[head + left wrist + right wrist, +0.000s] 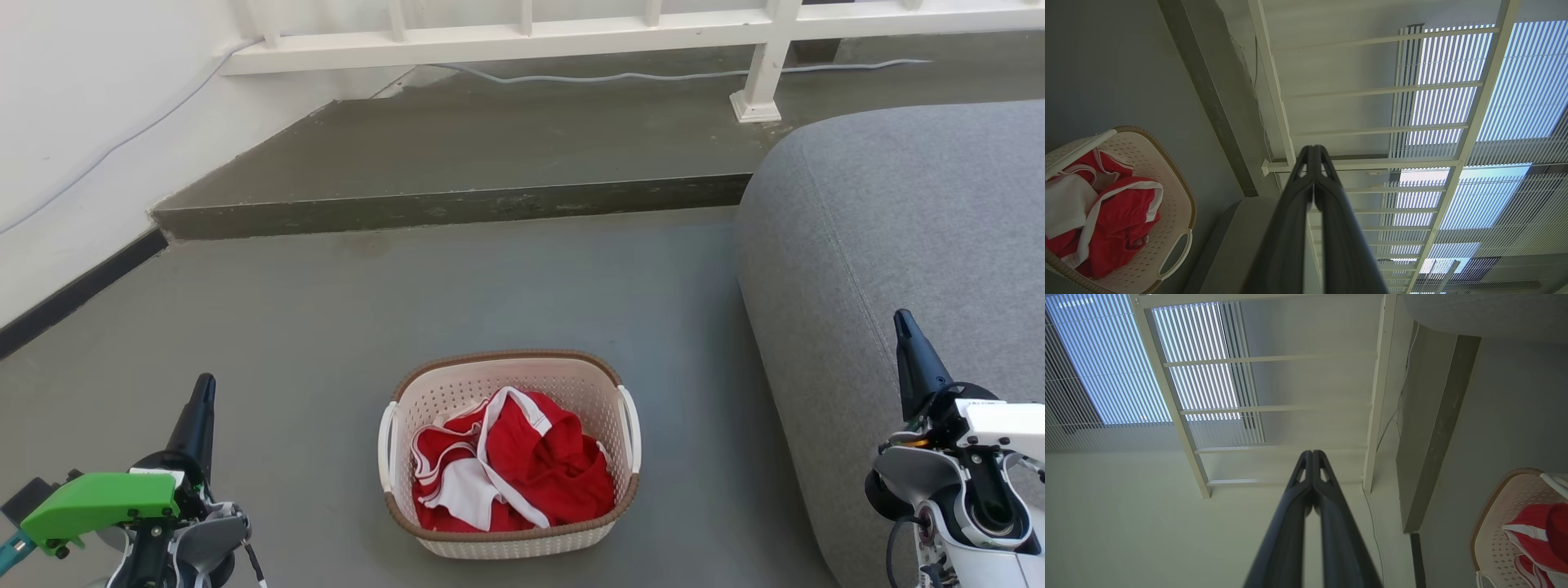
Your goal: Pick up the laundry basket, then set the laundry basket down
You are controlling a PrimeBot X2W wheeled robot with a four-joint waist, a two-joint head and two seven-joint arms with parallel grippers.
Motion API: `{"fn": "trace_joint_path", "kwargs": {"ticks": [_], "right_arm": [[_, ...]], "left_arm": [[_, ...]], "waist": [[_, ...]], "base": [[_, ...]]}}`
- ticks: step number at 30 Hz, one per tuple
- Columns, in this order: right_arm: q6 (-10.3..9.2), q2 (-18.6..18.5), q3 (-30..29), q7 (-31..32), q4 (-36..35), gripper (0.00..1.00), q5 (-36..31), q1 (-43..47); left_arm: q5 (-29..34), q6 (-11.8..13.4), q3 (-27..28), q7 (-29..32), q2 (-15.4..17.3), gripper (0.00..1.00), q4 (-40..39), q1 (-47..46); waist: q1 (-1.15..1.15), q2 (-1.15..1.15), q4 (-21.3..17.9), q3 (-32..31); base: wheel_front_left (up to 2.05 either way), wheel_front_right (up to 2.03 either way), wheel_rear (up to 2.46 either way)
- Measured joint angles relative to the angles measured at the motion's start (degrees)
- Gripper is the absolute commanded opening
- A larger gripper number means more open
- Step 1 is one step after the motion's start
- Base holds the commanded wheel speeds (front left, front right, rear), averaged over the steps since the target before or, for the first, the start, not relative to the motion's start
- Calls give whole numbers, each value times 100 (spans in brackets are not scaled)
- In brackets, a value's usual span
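Observation:
The laundry basket [522, 371] is cream with perforated sides, a brown rim and two white side handles. It stands on the grey floor at the lower middle of the head view, holding red and white clothes [510, 461]. My left gripper [204, 385] is at the lower left, well to the left of the basket, fingers pressed together and empty. My right gripper [902, 318] is at the lower right, over the grey sofa, also shut on nothing. The basket [1175, 212] lies at the left of the left wrist view, beside the shut left gripper [1314, 148]. It sits at the lower right of the right wrist view as basket [1494, 539], right of the shut right gripper [1312, 452].
A grey sofa [898, 245] fills the right side, close to the basket's right handle. A raised concrete step [457, 208] crosses behind the basket, with a white railing [522, 37] and a cable above it. A white wall [73, 147] with a dark skirting runs along the left.

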Motion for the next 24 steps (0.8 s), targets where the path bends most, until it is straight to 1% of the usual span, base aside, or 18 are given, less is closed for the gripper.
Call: {"fn": "trace_joint_path", "kwargs": {"ticks": [10, 11, 16, 24], "right_arm": [[0, 0, 0, 0, 0, 0, 0, 0], [-7, 5, 0, -1, 23, 100, -1, 2], [-10, 122, 30, -2, 257, 100, -1, 217], [-10, 124, 94, -46, 157, 100, -12, 230]], "left_arm": [[0, 0, 0, 0, 0, 0, 0, 0], [1, 2, 1, 0, -3, 100, 23, 1], [1, 4, -10, -1, -126, 100, 240, 118], [1, 4, -64, -130, -121, 100, 190, 130]], "waist": [[0, 0, 0, 0], [0, 0, 0, 0], [0, 0, 0, 1], [0, 0, 1, 7]], "base": [[0, 0, 0], [0, 0, 0], [0, 0, 0], [0, 0, 0]]}}
